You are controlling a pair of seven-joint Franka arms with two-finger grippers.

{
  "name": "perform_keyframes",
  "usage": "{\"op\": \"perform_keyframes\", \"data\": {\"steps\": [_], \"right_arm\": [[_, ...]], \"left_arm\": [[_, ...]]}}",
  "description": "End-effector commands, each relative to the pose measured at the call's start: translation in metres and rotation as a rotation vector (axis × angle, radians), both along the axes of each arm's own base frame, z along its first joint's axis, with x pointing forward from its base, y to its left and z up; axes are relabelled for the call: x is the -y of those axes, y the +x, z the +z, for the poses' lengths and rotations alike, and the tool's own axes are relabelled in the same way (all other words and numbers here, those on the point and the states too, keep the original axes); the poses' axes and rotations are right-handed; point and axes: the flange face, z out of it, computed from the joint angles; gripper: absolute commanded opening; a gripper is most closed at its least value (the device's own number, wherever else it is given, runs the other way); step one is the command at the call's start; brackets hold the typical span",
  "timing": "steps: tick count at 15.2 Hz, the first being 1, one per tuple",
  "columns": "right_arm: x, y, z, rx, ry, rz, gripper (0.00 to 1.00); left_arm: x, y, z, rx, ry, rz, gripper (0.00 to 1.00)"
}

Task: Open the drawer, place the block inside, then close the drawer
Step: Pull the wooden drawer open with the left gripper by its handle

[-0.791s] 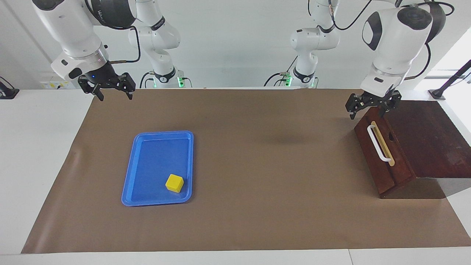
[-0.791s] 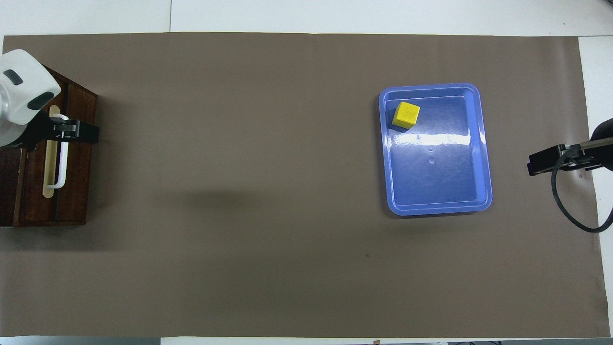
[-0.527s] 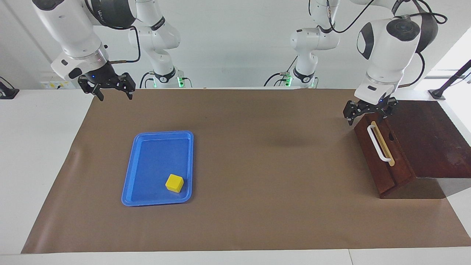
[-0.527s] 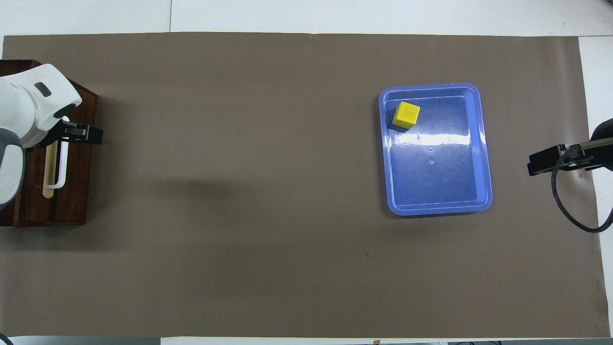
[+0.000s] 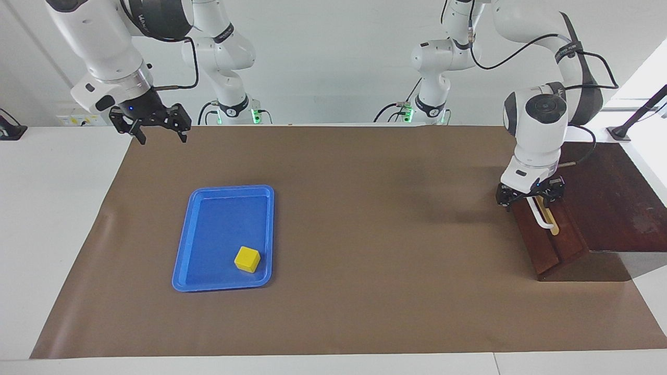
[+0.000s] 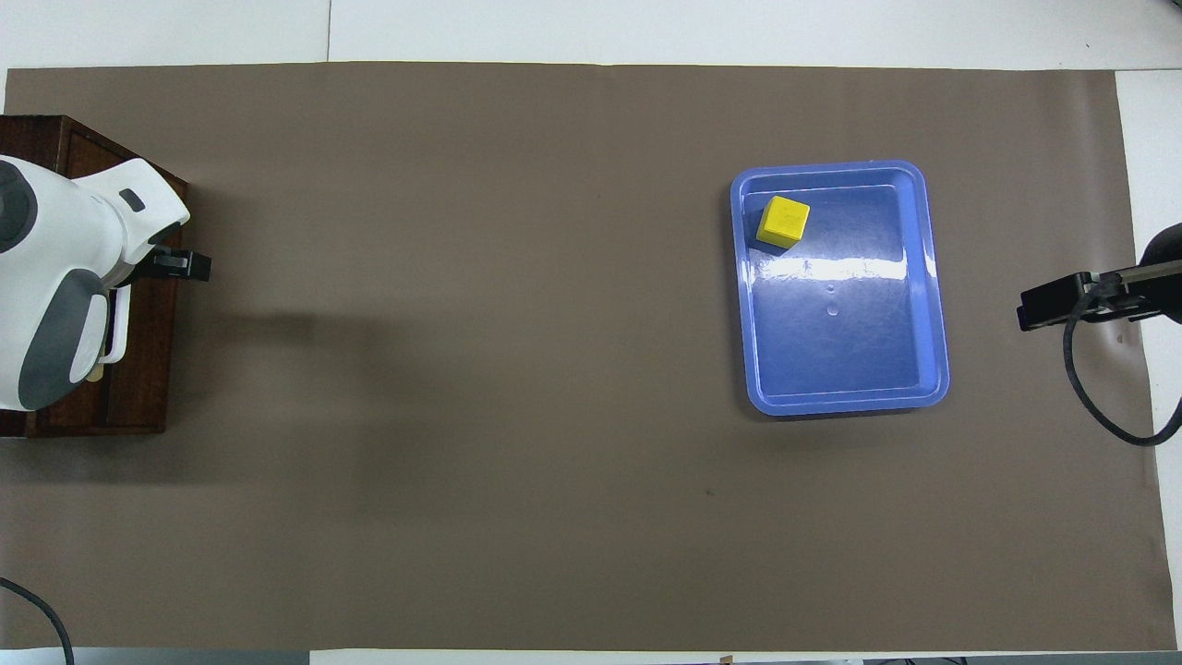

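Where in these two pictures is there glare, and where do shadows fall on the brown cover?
Overhead view: a bright white streak of glare runs across the floor of the blue tray, just nearer the robots than the yellow block; a soft dark shadow lies on the brown cover in front of the drawer. Facing view: no glare on the tray; a faint shadow lies beside the left gripper.

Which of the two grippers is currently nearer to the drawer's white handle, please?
The left. The left gripper is right at the white handle of the drawer, while the right gripper waits over the right arm's end of the table.
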Motion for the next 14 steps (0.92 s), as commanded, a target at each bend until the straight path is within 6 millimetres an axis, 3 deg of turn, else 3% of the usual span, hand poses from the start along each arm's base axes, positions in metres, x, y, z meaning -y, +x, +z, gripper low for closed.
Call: {"op": "perform_keyframes", "data": {"steps": [1, 6, 11, 14], "right_arm": [[-0.001, -0.001, 0.0, 0.009, -0.023, -0.011, 1.0], [0.003, -0.001, 0.001, 0.012, -0.021, -0.013, 1.0], [0.007, -0.001, 0.001, 0.01, -0.021, -0.005, 1.0], [0.008, 0.001, -0.005, 0.03, 0.006, 0.138, 1.0]], "left_arm": [[-0.005, -0.009, -0.009, 0.018, 0.018, -0.009, 1.0], [-0.004, -0.009, -0.029, 0.025, 0.002, -0.016, 1.0], [0.048, -0.008, -0.026, 0.079, -0.034, 0.023, 1.0], [0.076, -0.011, -0.026, 0.098, -0.054, 0.056, 1.0]]}}
